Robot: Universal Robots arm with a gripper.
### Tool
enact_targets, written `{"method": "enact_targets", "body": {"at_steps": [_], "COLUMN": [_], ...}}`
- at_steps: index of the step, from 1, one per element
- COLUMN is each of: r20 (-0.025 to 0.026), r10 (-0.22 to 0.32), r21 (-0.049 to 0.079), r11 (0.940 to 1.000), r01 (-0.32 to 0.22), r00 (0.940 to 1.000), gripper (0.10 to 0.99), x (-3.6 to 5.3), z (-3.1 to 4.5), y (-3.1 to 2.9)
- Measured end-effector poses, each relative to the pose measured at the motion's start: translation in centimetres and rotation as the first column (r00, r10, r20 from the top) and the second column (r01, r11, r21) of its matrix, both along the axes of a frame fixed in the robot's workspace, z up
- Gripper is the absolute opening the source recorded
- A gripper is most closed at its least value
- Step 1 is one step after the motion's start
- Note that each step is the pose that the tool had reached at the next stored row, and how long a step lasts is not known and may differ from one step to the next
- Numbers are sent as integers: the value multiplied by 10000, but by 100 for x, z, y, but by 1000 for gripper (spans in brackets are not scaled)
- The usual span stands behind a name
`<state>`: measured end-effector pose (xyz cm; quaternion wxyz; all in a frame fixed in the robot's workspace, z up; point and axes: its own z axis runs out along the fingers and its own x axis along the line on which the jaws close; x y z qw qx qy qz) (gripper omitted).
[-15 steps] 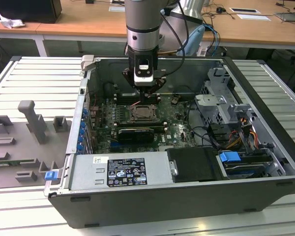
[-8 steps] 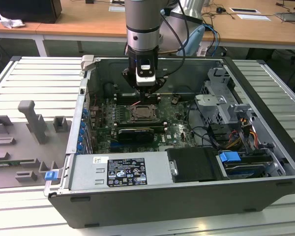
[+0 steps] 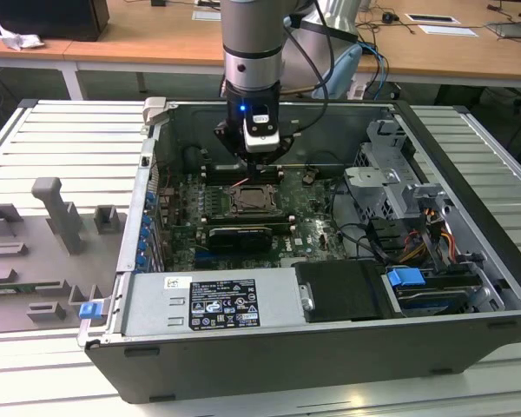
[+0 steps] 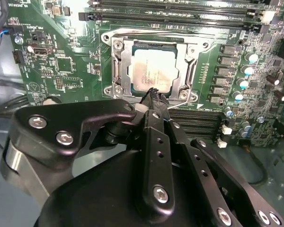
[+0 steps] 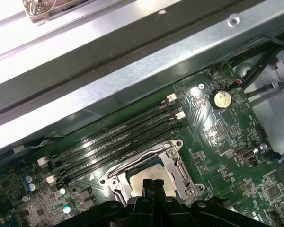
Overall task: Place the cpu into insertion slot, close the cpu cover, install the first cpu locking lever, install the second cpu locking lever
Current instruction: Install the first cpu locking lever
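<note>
Gripper: the gripper [image 4: 154, 94] has its fingers pressed together and holds nothing; its tip hovers just over the far edge of the socket, by the thin wire lever [image 4: 182, 105].
Board: the green motherboard [image 3: 308, 228] lies flat in the open case [image 3: 469, 161]; in the exterior view the memory slots [image 3: 243, 228] lie just beside the socket.
Slot: the insertion slot [image 4: 114, 71] is filled.
CPU: the cpu [image 4: 151, 71] sits flat and square in the slot, pale silver top up, faint print on it.
Cover: the cpu cover [image 4: 185, 66] lies down around the chip, which shows through its window.
Done: by my reading, chip seated and cover closed.
Left: the levers; whether either is latched I cannot tell.
</note>
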<state>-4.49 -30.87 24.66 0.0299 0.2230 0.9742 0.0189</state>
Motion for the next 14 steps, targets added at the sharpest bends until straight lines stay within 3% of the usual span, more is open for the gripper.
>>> {"method": "enact_targets", "body": {"at_steps": [9,14], "r20": [0,0], "r10": [790,1293], "r21": [0,0], "r11": [9969,9916], "r01": [-790,-1293], "r00": [9969,9916], "gripper": [106,106], "x": [0,0], "z": [0,0], "y": [-1,-1]}}
